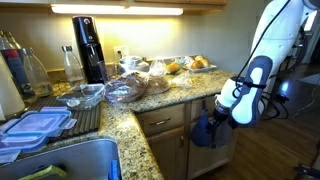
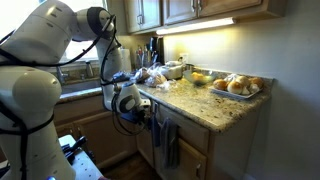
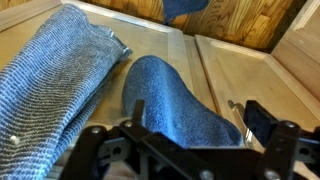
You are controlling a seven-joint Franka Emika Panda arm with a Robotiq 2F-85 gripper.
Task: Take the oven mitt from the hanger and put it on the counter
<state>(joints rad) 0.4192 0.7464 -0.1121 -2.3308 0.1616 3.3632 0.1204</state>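
The deep blue oven mitt (image 3: 165,95) hangs against the light wooden cabinet front below the counter (image 1: 135,108). It shows in both exterior views (image 1: 204,131) (image 2: 157,128). My gripper (image 3: 198,114) is open, and its two black fingers stand on either side of the mitt's upper part without closing on it. In both exterior views the gripper (image 1: 221,115) (image 2: 141,113) is pressed close to the cabinet front just under the counter's rounded edge. The mitt's hanger is hidden.
A longer grey-blue towel (image 3: 55,80) hangs right beside the mitt; it also shows in an exterior view (image 2: 172,145). The speckled counter holds bowls, a tray of bread rolls (image 2: 240,85), bottles, a black appliance (image 1: 88,48) and a sink (image 1: 60,160). Another blue piece (image 3: 185,8) lies on the floor.
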